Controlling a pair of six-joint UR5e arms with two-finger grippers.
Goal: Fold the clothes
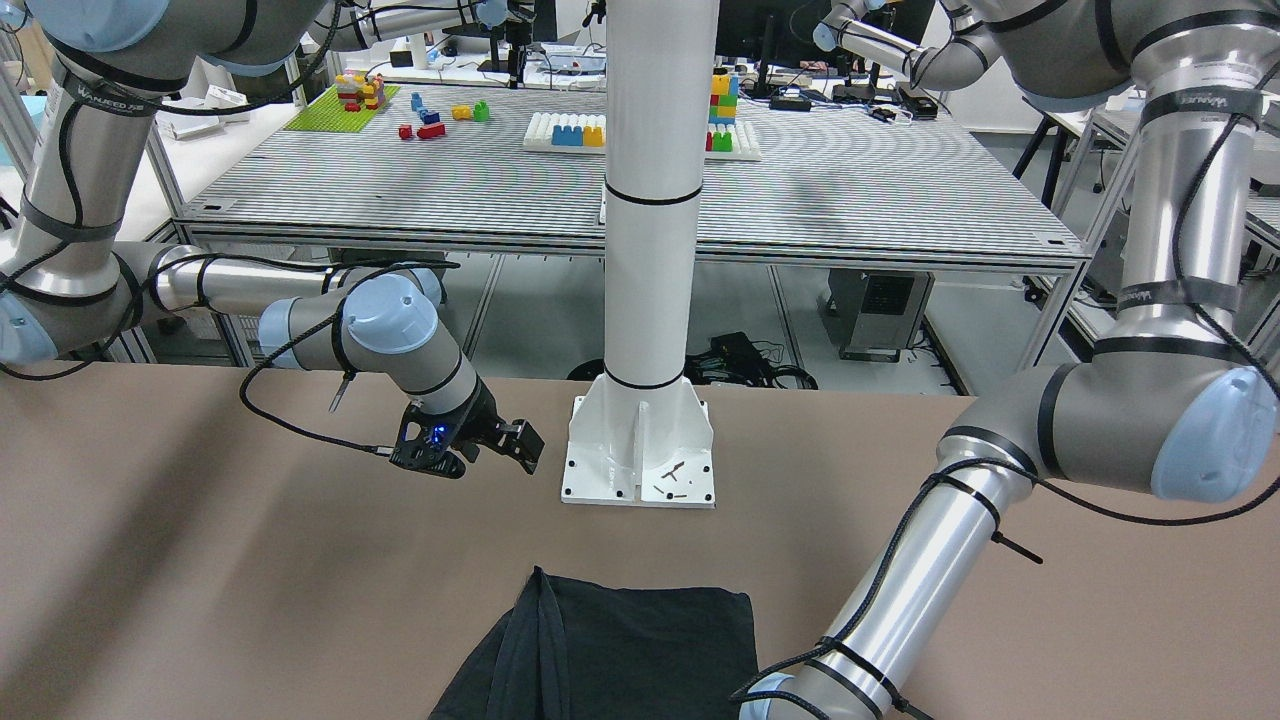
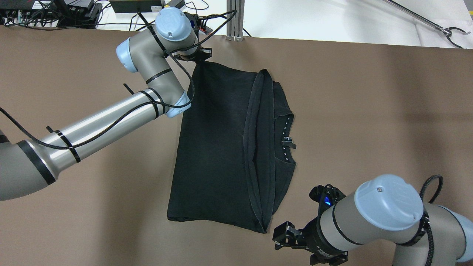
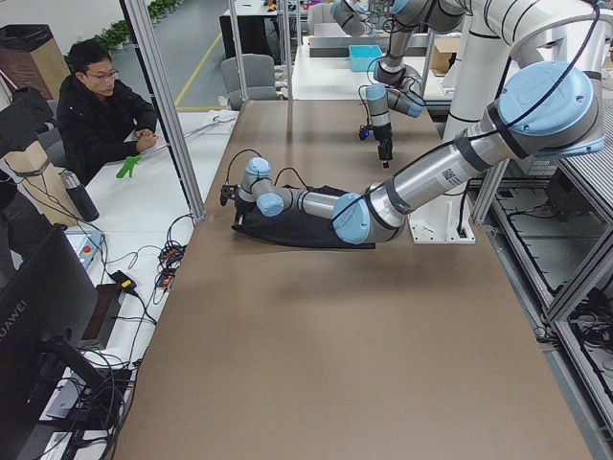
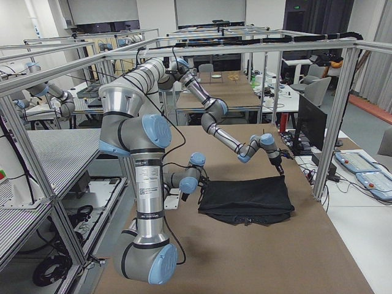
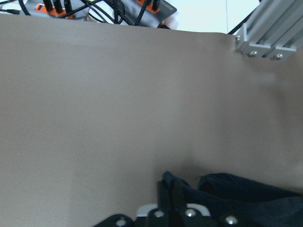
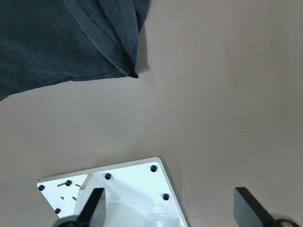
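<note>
You're seeing the left gripper [image 2: 199, 58] pinching closed on a far corner of the thin black fabric garment [image 2: 218, 147], which is lying folded on the brown table [image 2: 369, 111]. The right gripper [image 2: 282, 238] is hovering wide open and empty beside a near corner.

Black clothes [image 2: 221, 147], folded over, on table

bright even indoor light, soft shadows; both wrist views slightly soft.
</note>
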